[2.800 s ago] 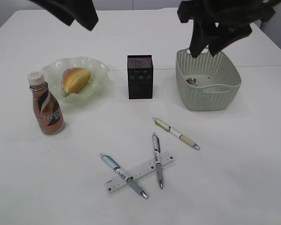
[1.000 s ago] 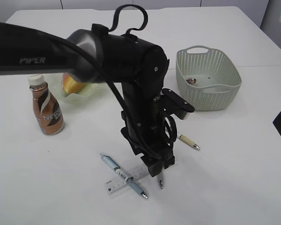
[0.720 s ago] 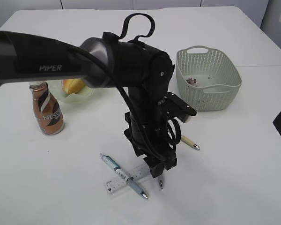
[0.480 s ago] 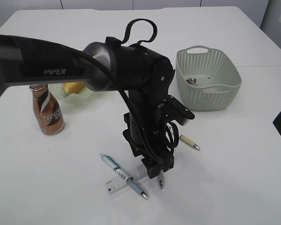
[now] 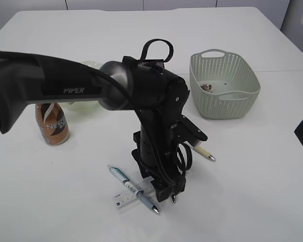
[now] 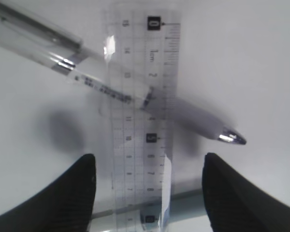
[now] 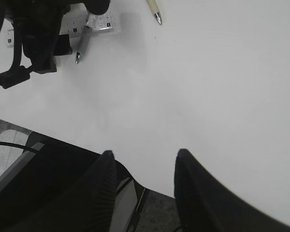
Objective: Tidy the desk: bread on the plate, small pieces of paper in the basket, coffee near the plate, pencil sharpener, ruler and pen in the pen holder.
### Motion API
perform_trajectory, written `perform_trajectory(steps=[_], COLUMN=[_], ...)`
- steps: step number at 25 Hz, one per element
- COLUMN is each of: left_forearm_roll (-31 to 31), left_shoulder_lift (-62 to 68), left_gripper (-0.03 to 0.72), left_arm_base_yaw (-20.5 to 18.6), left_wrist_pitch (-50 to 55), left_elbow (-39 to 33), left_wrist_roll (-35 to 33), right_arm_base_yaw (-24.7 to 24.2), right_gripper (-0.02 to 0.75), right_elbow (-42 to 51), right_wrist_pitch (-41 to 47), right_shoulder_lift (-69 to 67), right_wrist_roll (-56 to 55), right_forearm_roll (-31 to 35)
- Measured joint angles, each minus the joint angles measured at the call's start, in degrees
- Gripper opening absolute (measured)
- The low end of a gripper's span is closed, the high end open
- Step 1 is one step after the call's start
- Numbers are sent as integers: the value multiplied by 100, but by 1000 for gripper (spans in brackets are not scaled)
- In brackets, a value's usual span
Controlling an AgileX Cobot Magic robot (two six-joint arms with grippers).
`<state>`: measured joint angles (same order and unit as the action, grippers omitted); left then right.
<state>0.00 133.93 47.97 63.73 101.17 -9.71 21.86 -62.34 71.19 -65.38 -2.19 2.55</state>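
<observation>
Squarely, ruler point(image 6: 142, 121) between left pincer point(image 6: 147, 193) fingers.

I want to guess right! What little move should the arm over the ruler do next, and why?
Probably lower a bit and close. The left gripper is open with a finger on each side of the clear ruler, not gripping it. A grey pen lies across the ruler, so it may get nudged.

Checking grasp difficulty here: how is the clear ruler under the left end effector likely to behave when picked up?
The ruler lies almost flat over a blue pen, so pinching its thin edges looks hard. Its glossy clear plastic may slip between the fingers. A grey pen lies across it and would probably roll off once the ruler lifts.
</observation>
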Motion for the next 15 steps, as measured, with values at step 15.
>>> perform_trajectory(steps=[15], left_forearm_roll=[0], left_shoulder_lift=[70], left_gripper=[398], left_arm_base_yaw=[0], left_wrist_pitch=[0], left_elbow=[0], left_wrist_roll=[0], right_arm_base_yaw=[0], right_gripper=[328], right_elbow=[0], right_wrist_pitch=[0], right_shoulder_lift=[0], right_wrist_roll=[33], right_forearm_roll=[0])
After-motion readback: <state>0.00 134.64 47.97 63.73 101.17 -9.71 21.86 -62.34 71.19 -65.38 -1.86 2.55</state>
